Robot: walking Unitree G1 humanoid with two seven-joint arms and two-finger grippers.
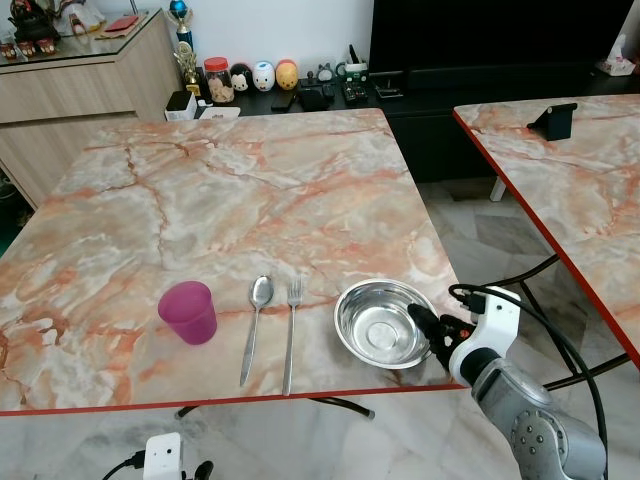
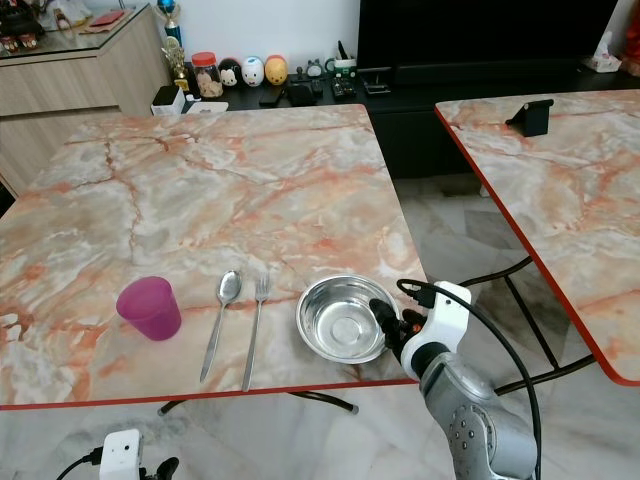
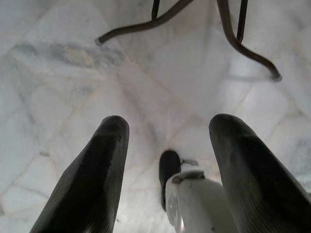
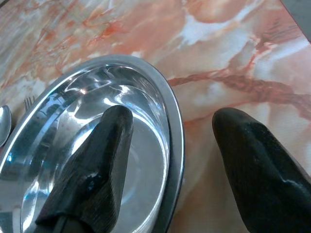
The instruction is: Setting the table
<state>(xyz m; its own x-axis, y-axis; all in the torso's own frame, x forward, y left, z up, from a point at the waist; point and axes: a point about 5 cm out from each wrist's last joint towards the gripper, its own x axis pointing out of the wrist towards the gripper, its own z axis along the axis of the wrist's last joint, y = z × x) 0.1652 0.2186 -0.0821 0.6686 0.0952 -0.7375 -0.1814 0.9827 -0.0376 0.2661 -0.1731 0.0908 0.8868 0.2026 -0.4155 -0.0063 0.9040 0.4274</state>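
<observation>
On the near edge of the marble table [image 1: 250, 190], from left to right, stand a pink cup [image 1: 188, 311], a spoon [image 1: 256, 320], a fork [image 1: 291, 330] and a steel bowl [image 1: 375, 325]. My right gripper [image 1: 432, 325] is open at the bowl's right rim [image 4: 177, 131]. One finger [image 4: 97, 170] is inside the bowl, the other finger [image 4: 257, 165] is outside over the tabletop. My left gripper [image 3: 170, 122] hangs open below the table's front edge, over the floor, holding nothing.
A second marble table [image 1: 570, 170] stands to the right with a black stand [image 1: 553, 120] on it, and a floor gap lies between the tables. A dark sideboard with figurines and a jar [image 1: 260, 75] runs along the back. Curved table legs [image 3: 233, 34] rest on the floor.
</observation>
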